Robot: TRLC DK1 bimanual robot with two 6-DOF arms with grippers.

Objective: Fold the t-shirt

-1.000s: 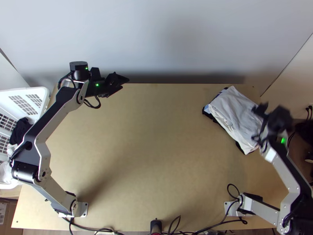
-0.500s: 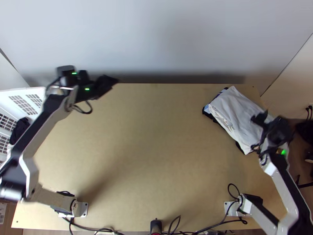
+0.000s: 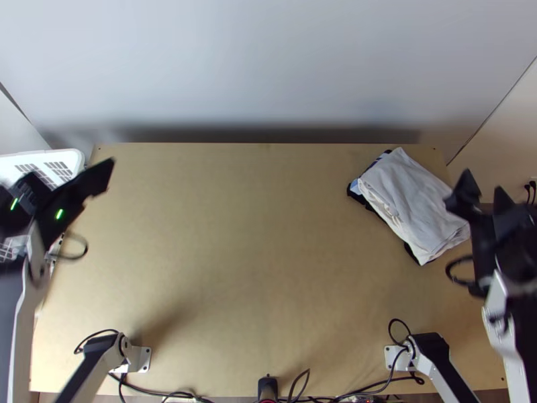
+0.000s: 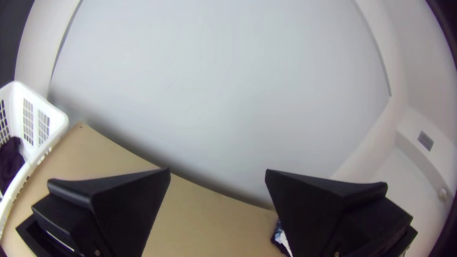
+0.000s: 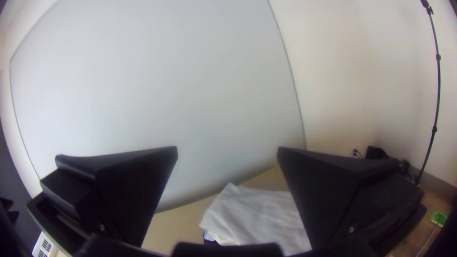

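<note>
Fingers spread apart on both: left gripper (image 3: pixel 105 178) near the left edge of the table (image 3: pixel 255 269), right gripper (image 3: pixel 482 183) near its right; folded white cloth (image 3: pixel 409 201) near its far right corner.

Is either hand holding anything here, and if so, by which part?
Nothing is held: the left hand and the right hand are both open.

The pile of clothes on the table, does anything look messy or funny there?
A little. The white cloth on top lies slanted near the table's far right corner, and dark cloth pokes out from under its left side, so the edges don't line up. I see no spill or damage there.
</note>
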